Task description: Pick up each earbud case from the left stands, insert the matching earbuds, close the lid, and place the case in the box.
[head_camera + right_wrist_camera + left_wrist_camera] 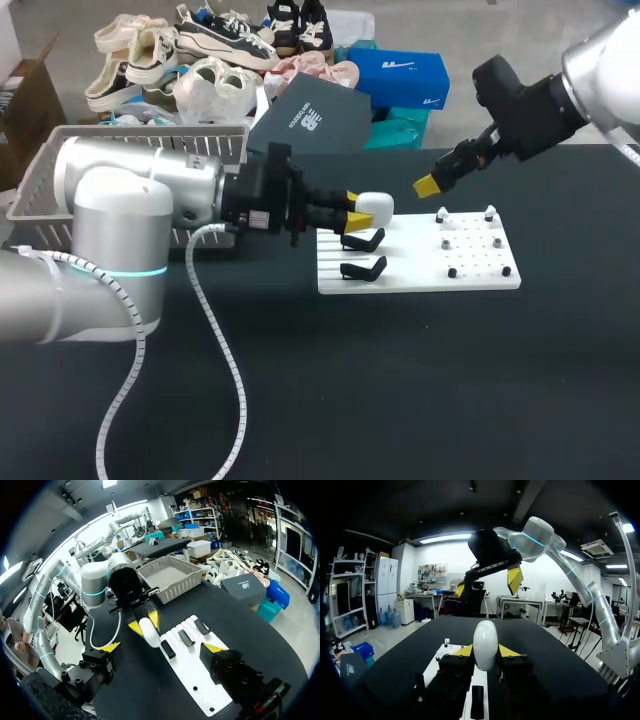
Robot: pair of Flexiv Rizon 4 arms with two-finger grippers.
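A white earbud case (377,207) is held just above the left end of the white board (420,278), with my left gripper (356,208) shut on it from both sides. In the left wrist view the case (485,644) stands upright between the yellow tips of the left gripper (485,651). Three black stands (362,240) lie below it on the board. Small white earbuds (443,214) sit on pegs at the board's right end. My right gripper (430,185) hangs open above the board's far edge, with nothing in it. From the right wrist view, the right gripper (162,647) looks down on the case (149,631).
A grey mesh basket (150,135) stands at the back left of the table, behind my left arm. Several black pegs (497,241) dot the board's right half. The black tabletop (400,390) stretches in front of the board.
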